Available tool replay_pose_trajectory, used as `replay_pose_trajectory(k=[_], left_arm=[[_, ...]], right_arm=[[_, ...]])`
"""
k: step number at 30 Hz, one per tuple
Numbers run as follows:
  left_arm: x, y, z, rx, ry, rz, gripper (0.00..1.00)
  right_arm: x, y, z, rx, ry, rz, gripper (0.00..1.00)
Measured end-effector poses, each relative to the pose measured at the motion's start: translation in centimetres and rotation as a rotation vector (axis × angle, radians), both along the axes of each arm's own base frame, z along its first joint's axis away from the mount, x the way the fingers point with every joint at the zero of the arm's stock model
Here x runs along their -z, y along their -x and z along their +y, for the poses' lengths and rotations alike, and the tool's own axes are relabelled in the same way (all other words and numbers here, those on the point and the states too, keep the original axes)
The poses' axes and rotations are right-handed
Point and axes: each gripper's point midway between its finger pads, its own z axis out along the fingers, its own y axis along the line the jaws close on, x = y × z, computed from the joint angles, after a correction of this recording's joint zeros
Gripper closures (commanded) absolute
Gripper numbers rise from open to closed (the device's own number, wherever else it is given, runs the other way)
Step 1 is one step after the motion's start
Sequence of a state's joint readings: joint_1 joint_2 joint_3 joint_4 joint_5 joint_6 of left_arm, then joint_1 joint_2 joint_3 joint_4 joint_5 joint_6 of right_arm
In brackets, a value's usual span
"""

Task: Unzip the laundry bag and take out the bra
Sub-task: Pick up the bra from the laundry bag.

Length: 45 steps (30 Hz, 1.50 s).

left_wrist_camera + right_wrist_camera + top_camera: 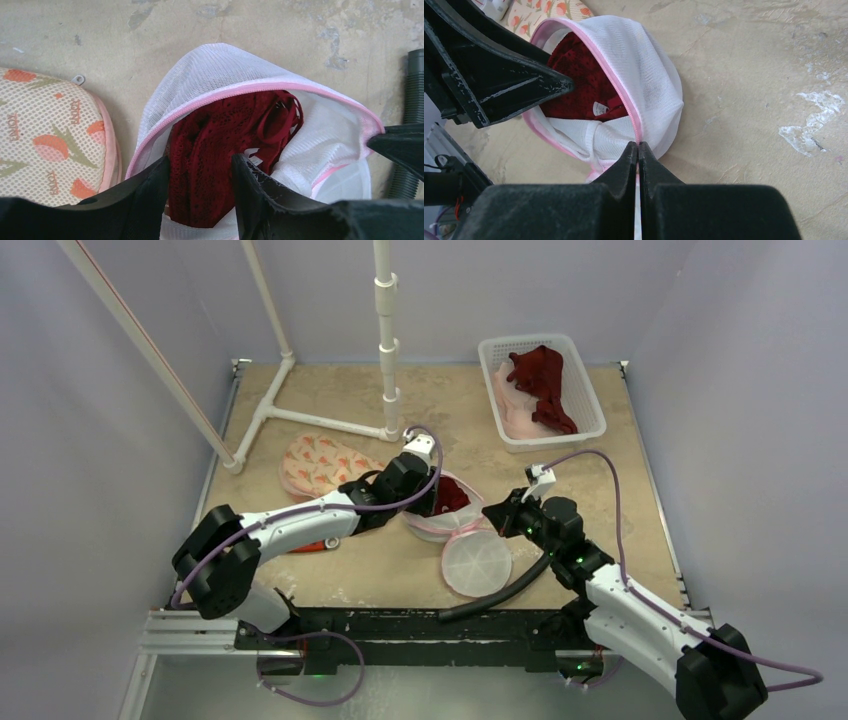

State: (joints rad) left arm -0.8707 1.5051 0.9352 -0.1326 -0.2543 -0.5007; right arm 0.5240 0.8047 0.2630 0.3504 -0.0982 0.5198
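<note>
The laundry bag [654, 85] is seen unzipped on the counter [749, 60], the red bra [210, 145] exposed in its mouth. Its pink zipper edge is pinched by the clenched right hand [638, 148]. The bra is straddled by the left hand [201, 162], fingers parted; whether it is gripped cannot be told

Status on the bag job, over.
Left gripper open, astride bra. Right gripper shut on bag rim. Bag unzipped, bra inside. Nothing blocking mouth.
</note>
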Motion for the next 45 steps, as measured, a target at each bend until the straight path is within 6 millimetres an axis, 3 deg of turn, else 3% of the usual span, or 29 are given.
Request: replay_pose_trajectory(k=[7, 11, 14, 26, 31, 36, 37, 38, 40, 41, 43, 45], left_arm=[[-0.6, 0.4, -1.3, 0.065, 0.050, 0.000, 0.59], [-0.6, 0.6, -1.6, 0.085, 0.056, 0.000, 0.51], [-0.4, 0.6, -1.5, 0.085, 0.050, 0.003, 0.46], [0.9, -0.6, 0.1, 0.015, -0.004, 0.008, 0.46], [1.6, -0.7, 0.2, 0.013, -0.010, 0.023, 0.60], [1.7, -0.3, -0.3, 0.042, 0.013, 0.037, 0.87], [1.7, -0.2, -0.5, 0.051, 0.020, 0.041, 0.92], [1.7, -0.1, -0.7, 0.060, 0.028, 0.042, 0.98], [1.5, 0.2, -0.8, 0.076, 0.039, 0.045, 1.00], [1.3, 0.4, -0.9, 0.089, 0.047, 0.047, 1.00], [1.0, 0.7, -1.1, 0.110, 0.061, 0.047, 1.00], [0.6, 1.0, -1.4, 0.133, 0.078, 0.041, 1.00]], right_arm=[[0.1, 0.0, 0.0, 0.000, 0.002, 0.003, 1.00], [0.1, 0.0, 0.0, 0.000, 0.002, 0.004, 1.00], [0.1, 0.0, 0.0, 0.000, 0.002, 0.004, 1.00], [0.1, 0.0, 0.0, -0.002, 0.001, 0.003, 1.00], [0.1, 0.0, 0.1, -0.003, 0.001, 0.003, 1.00], [0.1, 0.0, 0.1, -0.003, 0.000, 0.002, 1.00], [0.1, 0.0, 0.1, -0.003, 0.000, 0.002, 0.95], [0.1, 0.0, 0.1, -0.003, 0.000, 0.002, 0.81], [0.1, 0.0, 0.1, -0.003, -0.004, 0.005, 0.52], [0.0, 0.1, 0.2, -0.007, -0.007, 0.007, 0.44], [0.0, 0.3, 0.3, -0.014, -0.017, 0.016, 0.33], [-0.4, 0.5, 0.4, -0.015, -0.032, 0.019, 0.28]])
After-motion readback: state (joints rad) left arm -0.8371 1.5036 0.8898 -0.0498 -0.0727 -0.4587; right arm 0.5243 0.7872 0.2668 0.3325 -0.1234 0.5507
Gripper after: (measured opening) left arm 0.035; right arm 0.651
